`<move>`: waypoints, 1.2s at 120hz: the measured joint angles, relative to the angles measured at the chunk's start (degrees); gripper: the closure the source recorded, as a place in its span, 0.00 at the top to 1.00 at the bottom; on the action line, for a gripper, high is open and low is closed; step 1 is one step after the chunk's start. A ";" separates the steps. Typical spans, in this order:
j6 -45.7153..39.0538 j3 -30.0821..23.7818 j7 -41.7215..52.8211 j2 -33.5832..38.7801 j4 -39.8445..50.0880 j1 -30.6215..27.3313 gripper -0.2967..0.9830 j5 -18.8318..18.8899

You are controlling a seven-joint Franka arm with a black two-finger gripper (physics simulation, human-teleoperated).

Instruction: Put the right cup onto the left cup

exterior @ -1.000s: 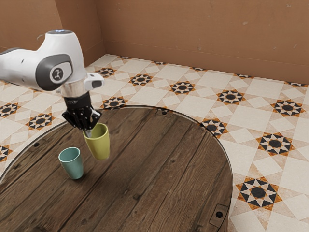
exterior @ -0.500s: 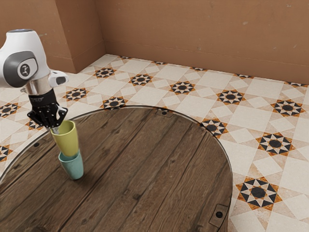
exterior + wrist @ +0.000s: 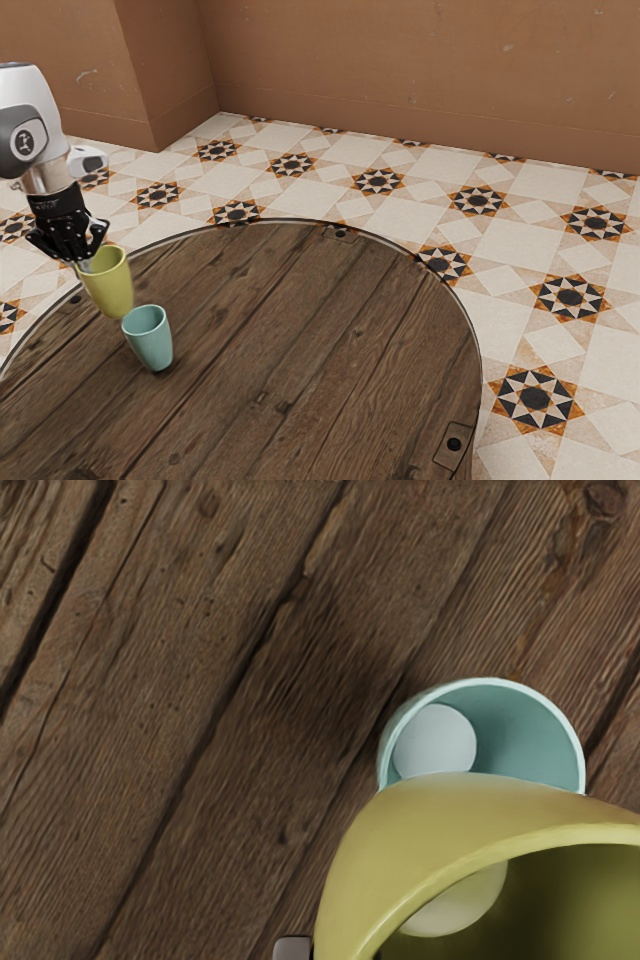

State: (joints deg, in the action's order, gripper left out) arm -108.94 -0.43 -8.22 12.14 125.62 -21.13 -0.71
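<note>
In the exterior view my gripper [image 3: 84,262] is shut on the near wall of the yellow-green cup [image 3: 108,285], holding it upright, slightly tilted, above the table. The teal cup [image 3: 149,338] stands upright on the wood, a little toward the exterior view's right and lower than the held one. From the wrist view, the yellow-green cup [image 3: 440,815] looms large and covers part of the teal cup [image 3: 530,730], whose open mouth and inner floor partly show. A small piece of a fingertip [image 3: 293,948] peeks out beside the held cup.
The round wooden table [image 3: 300,330] has a dark metal rim and small metal plates near its edge. Patterned floor tiles [image 3: 520,260] surround it, with brown walls [image 3: 400,70] behind.
My hand has carried the yellow-green cup toward the exterior view's left, passing over the teal cup and then beyond it. The teal cup has stayed where it was.
</note>
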 joint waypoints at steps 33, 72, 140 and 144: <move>0.16 0.00 1.01 -2.50 -2.54 1.43 0.15 0.05; 0.40 -0.04 1.68 -5.98 -4.48 3.20 0.15 0.52; -0.46 0.03 2.16 -8.93 -4.31 2.94 0.15 0.71; -0.47 0.03 2.17 -9.11 -4.33 2.92 0.15 0.79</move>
State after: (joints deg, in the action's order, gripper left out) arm -109.41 -0.40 -6.05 3.04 121.30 -18.21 0.08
